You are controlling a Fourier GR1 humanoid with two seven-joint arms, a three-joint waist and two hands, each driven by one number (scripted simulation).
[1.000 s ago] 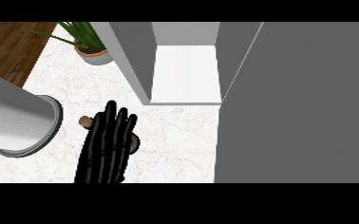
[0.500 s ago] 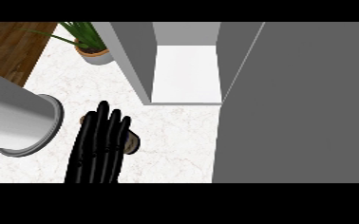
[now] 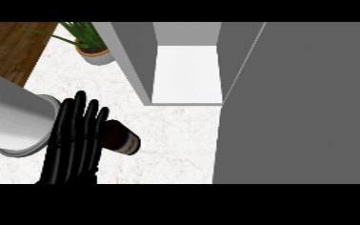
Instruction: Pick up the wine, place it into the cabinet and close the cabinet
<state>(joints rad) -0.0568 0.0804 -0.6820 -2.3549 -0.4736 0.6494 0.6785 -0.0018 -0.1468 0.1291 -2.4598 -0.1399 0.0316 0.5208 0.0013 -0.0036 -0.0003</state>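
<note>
Left hand [image 3: 76, 138] low at view's left, fingers straight and together, laid over wine [image 3: 121, 139] on marble counter [image 3: 175, 133]. Wine just beside grey cylinder [image 3: 17, 119], short of open cabinet [image 3: 186, 71]. Potted plant [image 3: 91, 45] behind.

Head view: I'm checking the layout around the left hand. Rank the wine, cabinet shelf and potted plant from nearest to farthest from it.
From the left hand:
1. Wine, right beside the hand, partly under its fingers.
2. Cabinet shelf, up and to the right.
3. Potted plant, at the counter's far edge, straight ahead.
</note>
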